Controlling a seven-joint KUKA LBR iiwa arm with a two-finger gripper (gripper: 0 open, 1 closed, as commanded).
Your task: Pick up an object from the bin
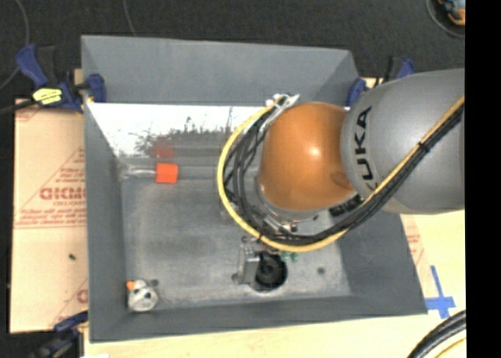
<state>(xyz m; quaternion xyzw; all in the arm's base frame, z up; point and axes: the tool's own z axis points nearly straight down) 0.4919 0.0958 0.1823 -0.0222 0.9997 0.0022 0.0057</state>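
Grey bin (219, 74): orange cube (166, 173), silvery trinket (142, 294).

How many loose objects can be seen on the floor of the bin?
2: an orange block near the back left, and a small silvery round thing in the front-left corner. More may be hidden under the arm.

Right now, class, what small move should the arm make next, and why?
Probably shift the gripper toward the orange cube by the back wall. The gripper sits near the front wall of the bin, apart from the cube. The small silver piece is tucked in the front-left corner, likely harder to grip.
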